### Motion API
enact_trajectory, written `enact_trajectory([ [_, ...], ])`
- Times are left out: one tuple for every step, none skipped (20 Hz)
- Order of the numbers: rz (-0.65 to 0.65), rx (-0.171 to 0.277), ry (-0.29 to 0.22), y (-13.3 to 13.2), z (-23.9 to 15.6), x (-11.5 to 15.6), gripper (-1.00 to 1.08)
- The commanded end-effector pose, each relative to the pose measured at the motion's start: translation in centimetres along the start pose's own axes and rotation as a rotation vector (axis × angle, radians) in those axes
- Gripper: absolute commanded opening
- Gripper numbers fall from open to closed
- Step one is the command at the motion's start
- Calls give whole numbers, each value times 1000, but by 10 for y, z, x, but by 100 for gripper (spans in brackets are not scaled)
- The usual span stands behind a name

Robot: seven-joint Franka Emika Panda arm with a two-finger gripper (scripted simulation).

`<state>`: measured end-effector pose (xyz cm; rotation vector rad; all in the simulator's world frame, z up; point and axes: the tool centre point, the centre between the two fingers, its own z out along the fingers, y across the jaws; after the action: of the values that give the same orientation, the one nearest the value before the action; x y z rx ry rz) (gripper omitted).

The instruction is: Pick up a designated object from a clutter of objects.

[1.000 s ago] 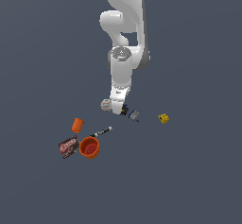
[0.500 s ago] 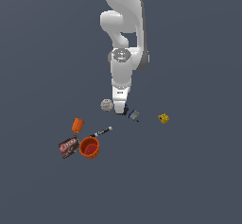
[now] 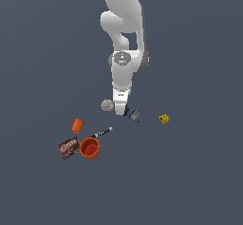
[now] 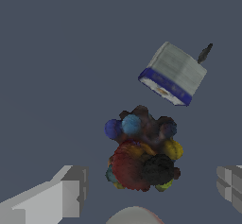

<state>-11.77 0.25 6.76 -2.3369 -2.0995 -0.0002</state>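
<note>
The arm is bringing its gripper [image 4: 146, 190] down over the designated object [image 4: 142, 154], the dark lumpy item with red, blue and yellow flecks, which is lying on the floor between the whitish ball [image 3: 107, 106] and the grey-blue piece [image 4: 172, 74]. In the wrist view the two fingers [image 4: 61, 192] are standing wide apart, one on each side of the lump, and they are holding nothing; a clear gap is showing between each finger and the object. In the exterior view the hand is hiding the lump almost fully, so its height above the floor I cannot tell. To do this step well, I think the arm is needing to keep the lump centred between the fingers and go straight down until the pads are beside its widest part, then close slowly. The grey-blue piece is lying just beside the lump, apart from it, so the descent should not drift toward it or push it.
</note>
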Motion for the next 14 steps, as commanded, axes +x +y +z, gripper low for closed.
enact_trajectory([
  [-1,1,0,-1,9,0,100],
  [-2,0,0,-1,13,0,100],
  [-2,0,0,-1,18,0,100],
  [-3,0,0,-1,22,0,100],
  [-3,0,0,-1,25,0,100],
  [-3,0,0,-1,28,0,100],
  [-3,0,0,-1,31,0,100],
  [-3,0,0,-1,33,0,100],
  [-3,0,0,-1,35,0,100],
  [-3,0,0,-1,36,0,100],
  [-3,0,0,0,37,0,100],
  [-3,0,0,0,38,0,100],
  [-3,0,0,0,38,0,100],
  [-3,0,0,0,38,0,-100],
])
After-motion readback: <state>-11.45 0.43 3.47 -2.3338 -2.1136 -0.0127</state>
